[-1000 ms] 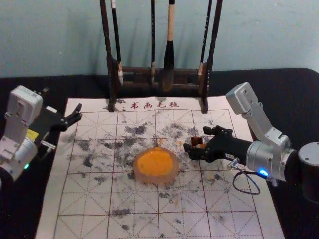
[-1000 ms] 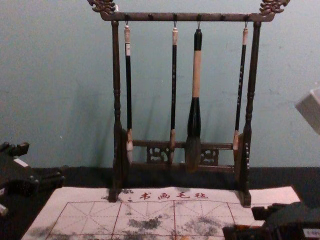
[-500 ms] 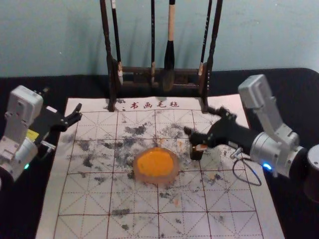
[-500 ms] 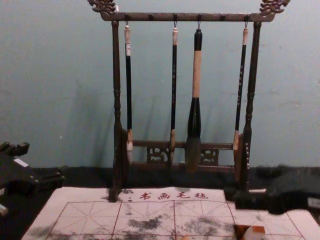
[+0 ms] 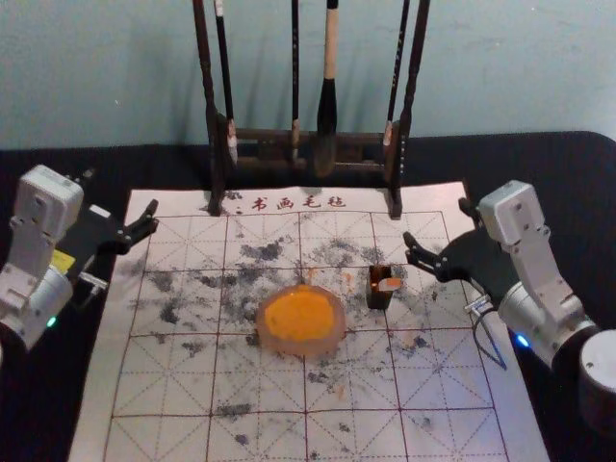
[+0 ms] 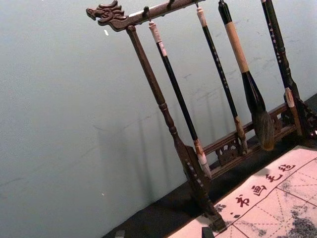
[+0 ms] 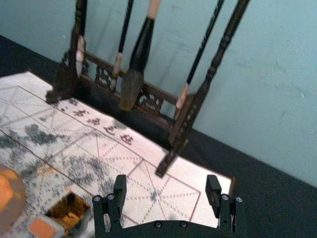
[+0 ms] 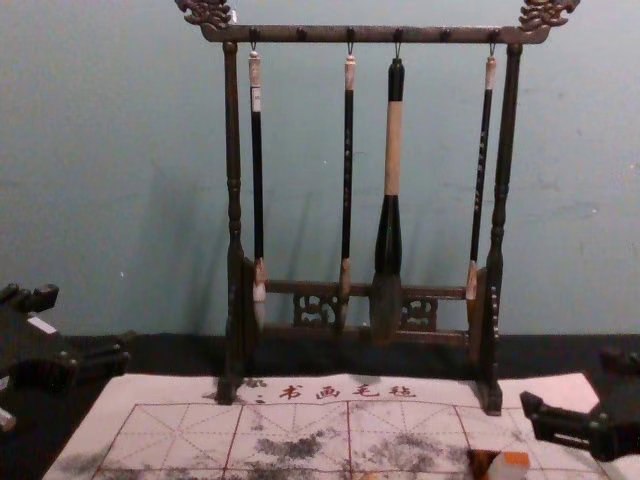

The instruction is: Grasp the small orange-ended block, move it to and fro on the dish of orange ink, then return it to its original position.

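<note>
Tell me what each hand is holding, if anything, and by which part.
Nothing is held. The right hand is open with nothing between its fingers, and so is the left hand. The orange-ended block rests at the small dark box.

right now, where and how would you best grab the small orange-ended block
I'd pinch the block by the sides of its orange end, coming from the robot's right with the right gripper: that end juts past the dark box on that side, leaving it exposed.
</note>
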